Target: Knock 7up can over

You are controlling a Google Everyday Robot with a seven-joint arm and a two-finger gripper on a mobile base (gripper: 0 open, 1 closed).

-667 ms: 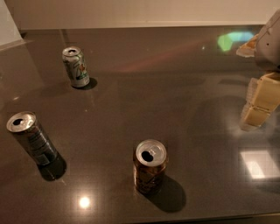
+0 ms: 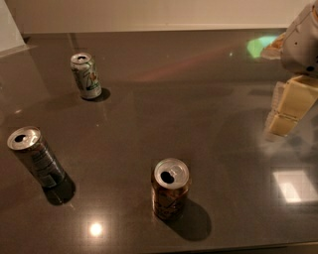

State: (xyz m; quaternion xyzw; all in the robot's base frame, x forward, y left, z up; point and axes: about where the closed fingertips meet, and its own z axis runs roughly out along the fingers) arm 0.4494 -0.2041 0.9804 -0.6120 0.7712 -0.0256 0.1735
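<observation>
A dark, glossy grey counter (image 2: 198, 99) is seen from above and at an angle, with a pale wall (image 2: 149, 12) running along its far edge. Three drink cans stand upright on it, well apart from one another.

The 7up can (image 2: 86, 76) stands in the far left part of the counter. It is pale silver-white with green markings and a silver top, and it casts a small shadow to its right. Nothing touches it.

Nearer the viewer, close to the left edge, stands a dark black-grey can (image 2: 37, 158) with a silver top, its shadow pooled at its base. In the front centre stands a brown-orange can (image 2: 170, 189), its silver top showing the drinking hole and its shadow falling to the right.

The robot's gripper (image 2: 289, 109) hangs at the right edge of the view, above the counter's right side. Cream-coloured blocky parts point downward and to the left beneath a pale grey-white housing (image 2: 300, 42). Whether the gripper is open or closed cannot be told from this angle. It holds nothing that can be seen and touches none of the cans. It is far across the counter from the 7up can, with bare surface between them.

Reflections mark the polished counter: a green glint (image 2: 261, 45) near the far right, a bright pale square (image 2: 295, 186) at the near right, and a small round light spot (image 2: 95, 228) near the front edge.
</observation>
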